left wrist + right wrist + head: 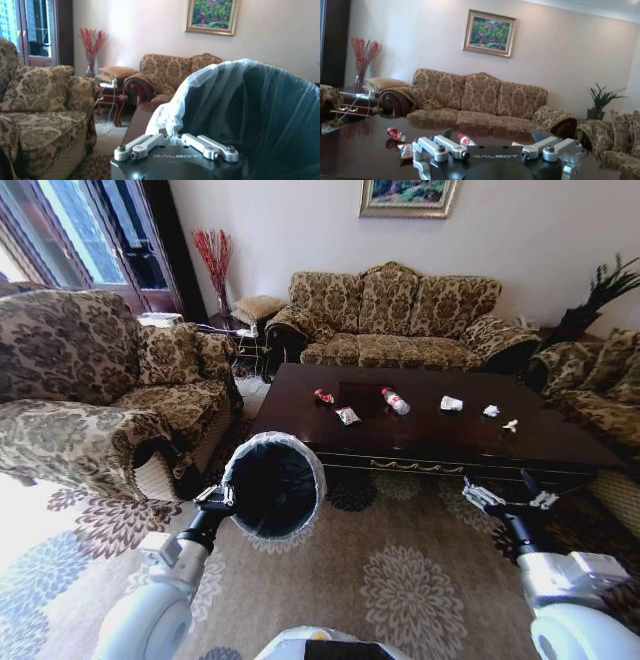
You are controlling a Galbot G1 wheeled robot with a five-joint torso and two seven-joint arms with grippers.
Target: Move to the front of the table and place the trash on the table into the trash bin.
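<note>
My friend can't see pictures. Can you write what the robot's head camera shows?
The left gripper holds a bag-lined trash bin before a dark wooden table scattered with trash: a plastic bottle, wrappers and paper wads. The right gripper hovers open, with nothing in it. Patterned sofas surround it.

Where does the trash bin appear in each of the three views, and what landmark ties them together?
Head view: the trash bin is held up by the left end effector, near the table's front left corner.
Left wrist view: its bag-lined rim sits close against the left end effector.
Right wrist view: I cannot find it here.
Shared landmark: the framed painting above the sofa.
</note>
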